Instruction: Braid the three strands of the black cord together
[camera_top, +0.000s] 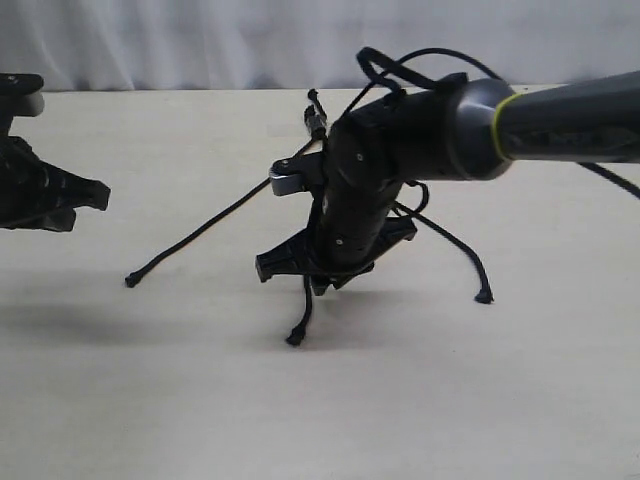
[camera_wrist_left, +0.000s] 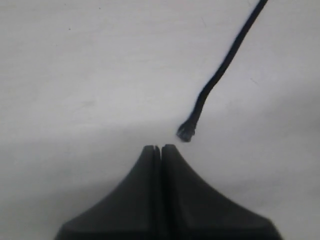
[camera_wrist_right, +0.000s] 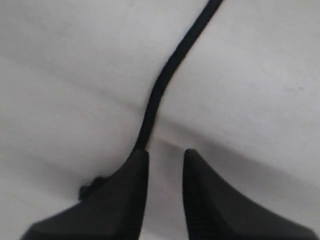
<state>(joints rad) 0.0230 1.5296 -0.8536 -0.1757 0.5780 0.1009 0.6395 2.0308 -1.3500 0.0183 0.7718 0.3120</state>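
The black cord's bound knot (camera_top: 316, 122) lies at the far middle of the table, and three strands fan out from it. The left strand (camera_top: 205, 232) runs to a knobbed tip (camera_wrist_left: 186, 132) just off my left gripper (camera_wrist_left: 159, 148), which is shut and empty; it sits at the left edge (camera_top: 100, 192). The middle strand (camera_top: 303, 312) hangs below my right gripper (camera_top: 318, 283). In the right wrist view this strand (camera_wrist_right: 165, 75) passes behind one finger (camera_wrist_right: 135, 170), and the gripper (camera_wrist_right: 165, 155) is open with nothing between its fingers. The right strand (camera_top: 462, 252) ends at the right.
The right arm (camera_top: 560, 118) reaches across the middle of the pale wooden table (camera_top: 520, 400) and hides where the strands meet. Its smooth cables (camera_top: 400, 68) loop above the wrist. A white curtain closes the back.
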